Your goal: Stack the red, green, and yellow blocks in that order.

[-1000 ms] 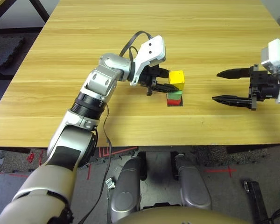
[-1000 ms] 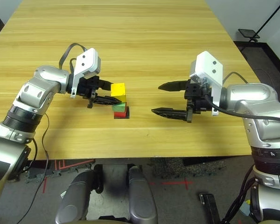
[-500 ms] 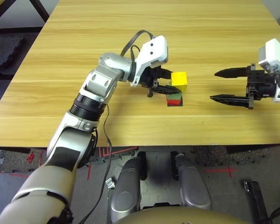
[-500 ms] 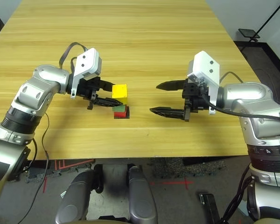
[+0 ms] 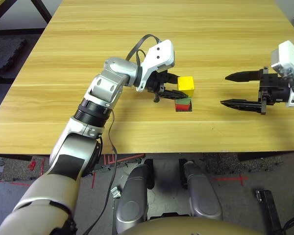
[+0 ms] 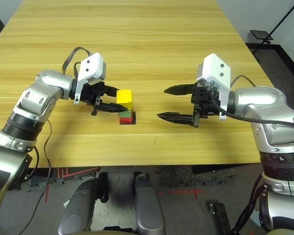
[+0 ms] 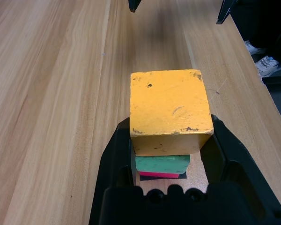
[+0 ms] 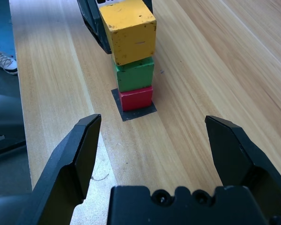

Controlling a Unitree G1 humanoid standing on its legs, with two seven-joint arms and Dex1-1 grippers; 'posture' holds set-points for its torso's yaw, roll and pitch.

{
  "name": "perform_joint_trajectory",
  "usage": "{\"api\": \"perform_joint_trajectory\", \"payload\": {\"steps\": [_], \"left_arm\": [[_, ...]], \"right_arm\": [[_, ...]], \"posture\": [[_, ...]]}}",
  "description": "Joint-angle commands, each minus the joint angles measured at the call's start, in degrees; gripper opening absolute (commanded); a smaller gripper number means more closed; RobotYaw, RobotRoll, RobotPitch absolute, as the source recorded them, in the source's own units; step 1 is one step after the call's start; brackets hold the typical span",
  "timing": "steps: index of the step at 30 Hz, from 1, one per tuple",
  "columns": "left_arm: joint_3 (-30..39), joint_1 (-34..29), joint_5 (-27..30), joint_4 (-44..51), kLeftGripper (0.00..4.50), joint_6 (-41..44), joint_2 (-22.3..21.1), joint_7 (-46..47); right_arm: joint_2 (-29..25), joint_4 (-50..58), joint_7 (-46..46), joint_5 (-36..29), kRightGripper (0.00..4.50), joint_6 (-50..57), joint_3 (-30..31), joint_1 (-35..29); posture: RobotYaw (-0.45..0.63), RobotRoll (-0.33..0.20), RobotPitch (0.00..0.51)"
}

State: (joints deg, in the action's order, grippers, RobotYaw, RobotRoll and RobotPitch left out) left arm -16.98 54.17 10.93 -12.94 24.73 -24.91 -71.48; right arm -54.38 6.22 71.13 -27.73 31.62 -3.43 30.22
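There is a big wooden table with pale stripes across most of the left eye view. A flat black square patch lies on it, above the middle of the right wrist view. Red tape is stuck on the grey floor, low in the right eye view. White shoes show at the upper right of the left wrist view.

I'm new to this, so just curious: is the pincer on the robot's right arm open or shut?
Open: the right pincer's two black fingers stand wide apart, with only bare wooden table between them.
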Motion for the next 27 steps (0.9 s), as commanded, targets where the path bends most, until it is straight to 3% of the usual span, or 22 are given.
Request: {"api": "perform_joint_trajectory", "payload": {"steps": [1,7,8,13,14,27], "left_arm": [[-0.45,0.33,-0.23,-0.21,2.04,-0.52,0.24,-0.39],[-0.52,0.25,-0.66,-0.72,2.04,-0.8,0.23,-0.11],[-0.47,0.32,-0.6,-0.73,2.75,-0.72,0.28,-0.14],[-0.51,0.67,-0.84,-1.23,4.33,-0.97,0.29,-0.36],[-0.51,0.7,-0.88,-1.33,4.46,-1.03,0.29,-0.44],[-0.11,1.34,-0.19,-0.97,4.46,0.11,-2.29,-5.24]], "right_arm": [[0.09,0.05,0.09,0.22,4.5,-0.42,0.47,0.13],[0.36,-0.19,0.03,0.3,4.5,-0.43,0.74,0.69],[0.4,-0.18,0.02,0.29,4.5,-0.41,0.79,0.77],[0.65,-0.19,-0.13,0.24,4.5,-0.32,0.89,1.01],[0.75,-0.22,-0.24,0.25,4.5,-0.33,0.85,1.04],[1.16,-1.34,0.09,0.68,4.5,-0.94,1.32,1.74]], "posture": [[0.09,0.066,0.256],[0.1,0.067,0.255],[0.1,0.067,0.256],[0.1,0.068,0.258],[0.1,0.068,0.258],[0.1,0.07,0.256]]}}
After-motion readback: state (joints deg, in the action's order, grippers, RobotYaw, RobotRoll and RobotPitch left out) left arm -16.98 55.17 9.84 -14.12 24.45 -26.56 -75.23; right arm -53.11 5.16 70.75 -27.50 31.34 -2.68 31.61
